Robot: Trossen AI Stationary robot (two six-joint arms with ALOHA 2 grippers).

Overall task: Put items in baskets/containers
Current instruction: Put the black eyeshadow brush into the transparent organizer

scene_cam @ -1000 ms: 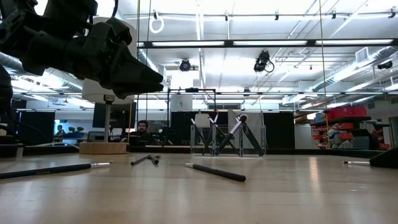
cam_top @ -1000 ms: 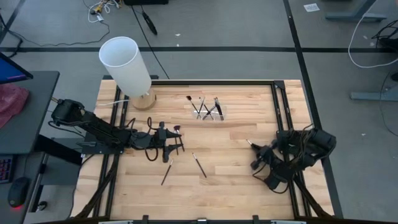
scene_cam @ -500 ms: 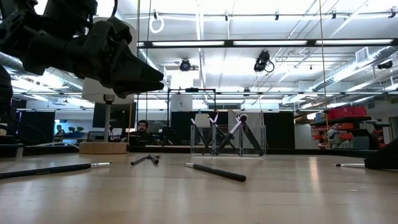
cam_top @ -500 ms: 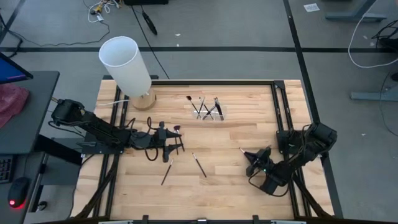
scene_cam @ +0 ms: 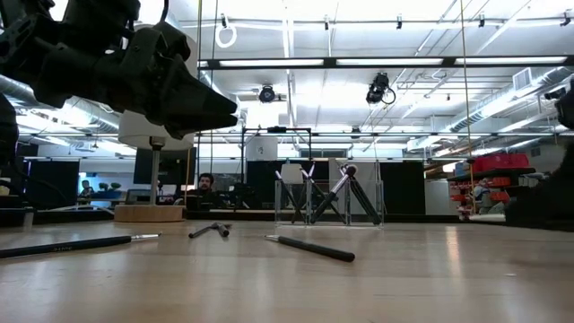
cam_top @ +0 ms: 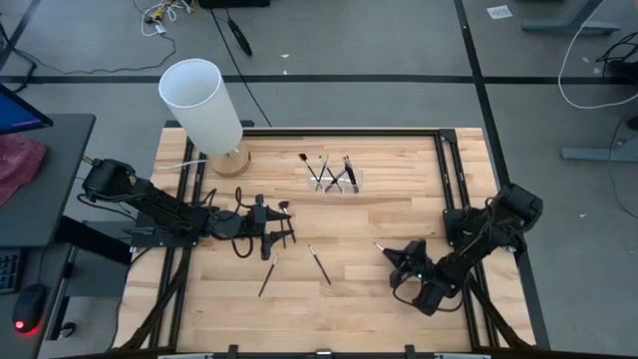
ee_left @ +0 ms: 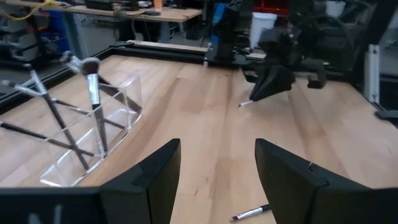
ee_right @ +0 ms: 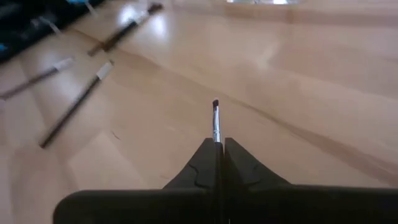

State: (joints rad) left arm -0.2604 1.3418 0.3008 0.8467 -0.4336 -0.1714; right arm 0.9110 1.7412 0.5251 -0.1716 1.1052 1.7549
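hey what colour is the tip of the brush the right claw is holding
Dark, nearly black, above a silvery ferrule. The brush pinched in the right claw shows best in the right wrist view.

- A robotics lab or workshop, in a large industrial hall.
- Overhead: exposed ducts (scene_cam: 502, 94), pipes and strip lights (scene_cam: 359, 20) under an open ceiling.
- A butcher-block counter (cam_top: 379, 214) in a black metal frame (cam_top: 469, 179) stands on grey floor (cam_top: 399, 40) crossed by loose cables (cam_top: 588, 80).
- Behind it: work desks, a monitor (scene_cam: 99, 190), red bins (scene_cam: 498, 163) on shelving, and a seated person (scene_cam: 206, 186).
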